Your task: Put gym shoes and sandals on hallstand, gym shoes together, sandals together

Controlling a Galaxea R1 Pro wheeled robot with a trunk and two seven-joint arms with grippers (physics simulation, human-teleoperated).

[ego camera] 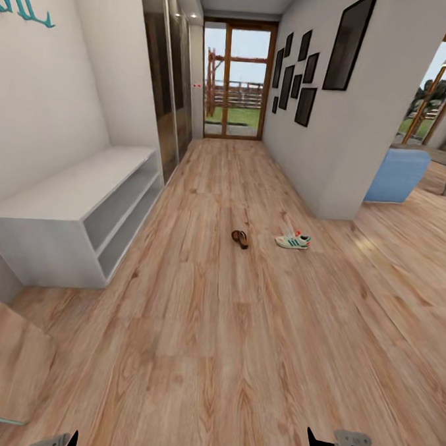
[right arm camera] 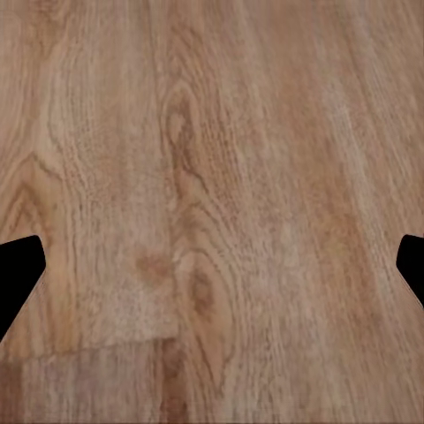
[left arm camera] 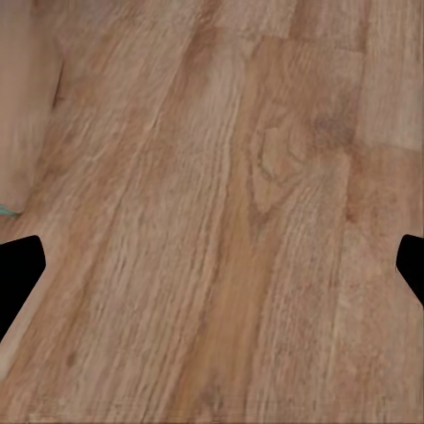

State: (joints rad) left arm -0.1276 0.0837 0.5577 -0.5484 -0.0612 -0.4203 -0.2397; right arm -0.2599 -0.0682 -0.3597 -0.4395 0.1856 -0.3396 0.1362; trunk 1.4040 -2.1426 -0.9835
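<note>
Head view: two sandals [ego camera: 240, 238] and two gym shoes [ego camera: 292, 240] lie on the floor [ego camera: 230, 329]; both jaws released.

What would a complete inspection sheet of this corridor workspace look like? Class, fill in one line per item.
Surface: corridor floor, brown wood planks.
Job's things: sandals and gym shoes on the floor, apart from each other; hallstand by the left wall, top and shelves bare.
Clutter: nothing seen.
Grippers: left gripper and right gripper open over bare floor, holding nothing.
Cables: nothing seen.
Surroundings: glass door at the far end, picture frames on the right wall, blue seat.
</note>
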